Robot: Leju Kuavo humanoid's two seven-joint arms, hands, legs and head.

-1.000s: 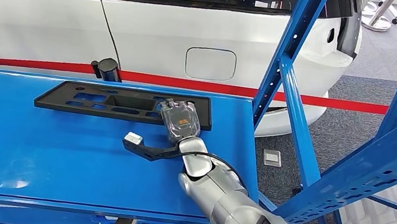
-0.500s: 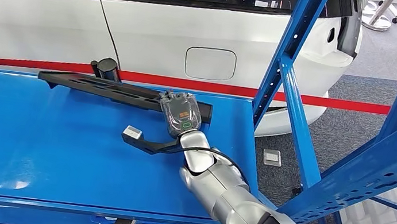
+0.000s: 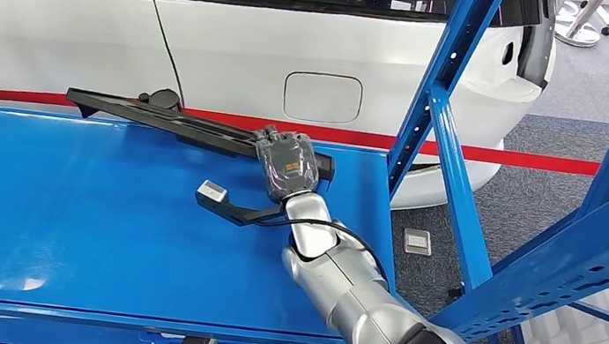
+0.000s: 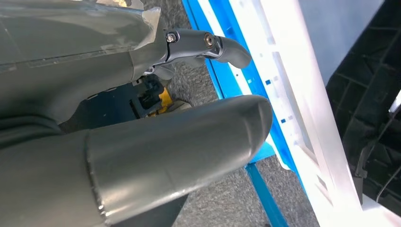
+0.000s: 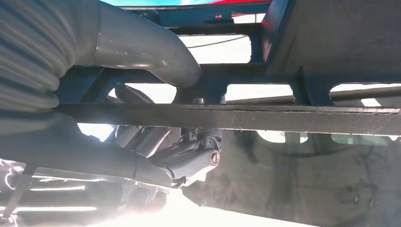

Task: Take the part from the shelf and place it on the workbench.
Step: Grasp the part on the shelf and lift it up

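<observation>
The right robot hand is gripping the part at its right end, fingers closed around the edge. The part is hanging tilted above the blue shelf, stretching away to the left of the hand and showing mostly its thin edge, with the red rope and the white car behind it.

The part is a long, flat, black plastic frame with matte, slightly rough bars and rectangular cutouts. The shelf surface is smooth, glossy painted metal; its uprights are perforated blue steel.

The right wrist view is showing the part's ribs from close up, with the thumb lying across one bar and darker fingers curled beneath. The left wrist view is showing the left robot hand holding nothing, its fingers spread loosely, over grey carpet.
</observation>
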